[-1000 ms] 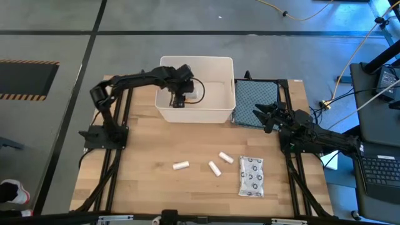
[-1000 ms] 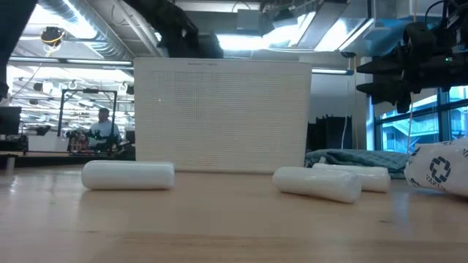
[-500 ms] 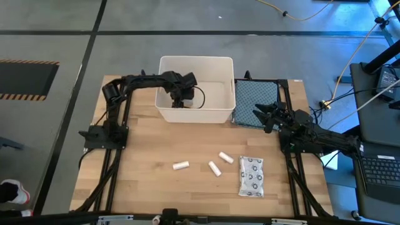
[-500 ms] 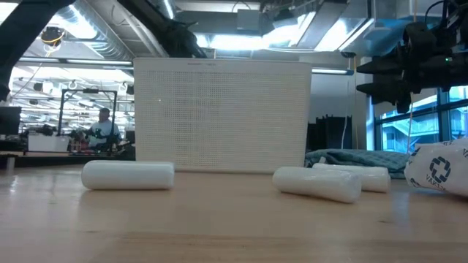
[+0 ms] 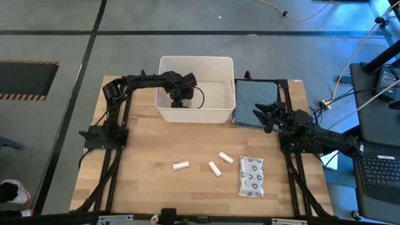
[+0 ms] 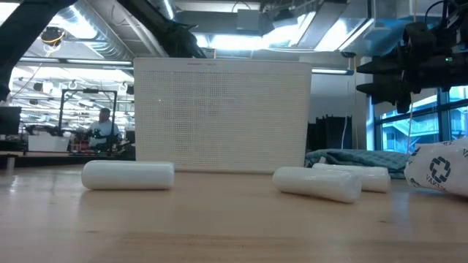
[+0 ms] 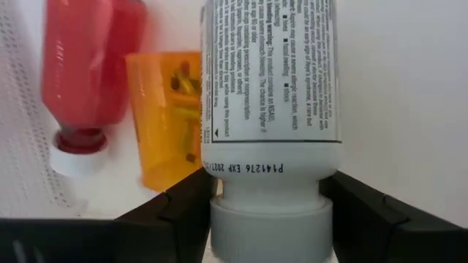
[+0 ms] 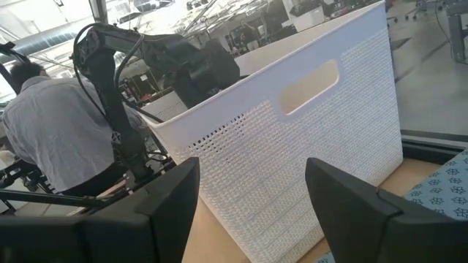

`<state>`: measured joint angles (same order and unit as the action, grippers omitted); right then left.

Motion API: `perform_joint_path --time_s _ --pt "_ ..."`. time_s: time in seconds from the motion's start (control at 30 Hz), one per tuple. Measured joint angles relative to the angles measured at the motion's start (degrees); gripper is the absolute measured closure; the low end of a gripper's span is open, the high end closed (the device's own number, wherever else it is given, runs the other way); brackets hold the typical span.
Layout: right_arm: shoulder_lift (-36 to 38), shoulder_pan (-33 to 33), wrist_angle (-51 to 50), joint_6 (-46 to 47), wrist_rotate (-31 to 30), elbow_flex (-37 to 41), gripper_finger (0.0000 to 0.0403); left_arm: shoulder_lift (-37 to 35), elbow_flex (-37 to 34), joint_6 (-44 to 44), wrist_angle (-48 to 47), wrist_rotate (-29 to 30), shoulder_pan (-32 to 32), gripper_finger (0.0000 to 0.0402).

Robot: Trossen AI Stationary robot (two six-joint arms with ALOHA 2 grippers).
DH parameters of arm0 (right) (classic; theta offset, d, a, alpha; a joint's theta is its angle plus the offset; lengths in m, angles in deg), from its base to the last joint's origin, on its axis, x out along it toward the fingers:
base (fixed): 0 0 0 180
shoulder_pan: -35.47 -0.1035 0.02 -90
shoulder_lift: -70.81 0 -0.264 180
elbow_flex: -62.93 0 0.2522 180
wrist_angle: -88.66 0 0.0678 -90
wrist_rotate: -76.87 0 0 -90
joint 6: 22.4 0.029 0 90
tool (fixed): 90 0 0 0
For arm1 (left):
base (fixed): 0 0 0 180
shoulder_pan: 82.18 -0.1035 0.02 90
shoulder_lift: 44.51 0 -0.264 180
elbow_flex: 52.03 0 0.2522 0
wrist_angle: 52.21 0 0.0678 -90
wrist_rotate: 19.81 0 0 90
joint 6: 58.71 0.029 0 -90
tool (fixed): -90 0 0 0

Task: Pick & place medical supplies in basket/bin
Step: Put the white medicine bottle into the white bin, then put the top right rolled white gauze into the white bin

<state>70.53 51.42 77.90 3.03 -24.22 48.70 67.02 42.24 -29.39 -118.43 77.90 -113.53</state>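
Lying nearest the front edge of the table, well short of the white tub (image 5: 196, 114), are the supplies I am not yet touching: three short white cylinders (image 5: 180, 165) (image 5: 214, 167) (image 5: 225, 158) spread in a loose row, and the puffy white logo-printed packet resting just to their right. From table height, one cylinder (image 6: 128, 176) is sitting alone to the left in front of the tub's perforated wall (image 6: 219, 117), while the other two (image 6: 316, 183) (image 6: 360, 175) are overlapping in line of sight further right.

Reaching over the tub's left rim, my left gripper (image 5: 177, 100) is hanging down inside the tub. Its fingers (image 7: 164, 212) are closed against the ribbed cap end of the white pill bottle (image 7: 269, 117), so I am gripping that bottle between them, label side facing my wrist camera. Beyond it, against the tub's inner wall, the amber vial (image 7: 167, 120) is sitting beside the red bottle (image 7: 89, 73), whose white cap (image 7: 73, 155) is pointing toward me.

My right gripper (image 5: 261, 116) is waiting just right of the tub, over the blue-grey patterned cloth (image 5: 256, 95), its fingers (image 8: 164, 197) spread wide with nothing between them, pointing at the tub's handle cut-out (image 8: 311, 86).

Past the tub, a person in a grey shirt (image 8: 44, 139) is sitting in the room.
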Motion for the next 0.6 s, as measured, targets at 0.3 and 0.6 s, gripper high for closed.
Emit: perform_joint_path --time_s 0.3,0.6 --pt "0.02 0.00 0.00 0.00 0.00 0.00 0.0152 0.00 0.00 0.55 -2.30 0.52 0.02 0.0152" --pt "0.00 0.00 0.00 0.00 0.02 -0.01 0.0152 -3.95 0.02 4.67 -2.05 11.58 0.22 0.0149"
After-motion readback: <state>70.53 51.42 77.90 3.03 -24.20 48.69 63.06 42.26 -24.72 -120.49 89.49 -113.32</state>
